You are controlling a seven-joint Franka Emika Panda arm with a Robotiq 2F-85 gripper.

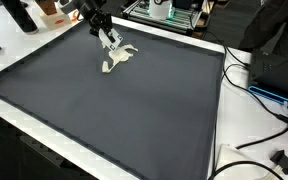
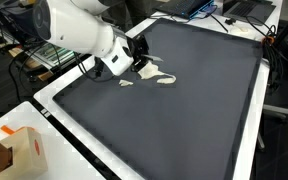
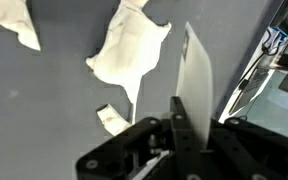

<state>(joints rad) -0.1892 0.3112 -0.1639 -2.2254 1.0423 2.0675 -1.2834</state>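
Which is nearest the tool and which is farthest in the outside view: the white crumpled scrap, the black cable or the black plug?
In an exterior view, starting from the tool:
1. white crumpled scrap, just below it.
2. black cable, off to the picture's right.
3. black plug, bottom right corner.

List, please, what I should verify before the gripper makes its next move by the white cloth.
1. White cloth lies fully on the dark mat: ok.
2. Gripper close by the cloth in both exterior views: ok.
3. Jaws open or shut: nearly shut.
4. A white piece actually gripped: yes.
5. Smaller white piece lies apart from the cloth: ok.
6. Cables off the mat, away from the gripper: ok.
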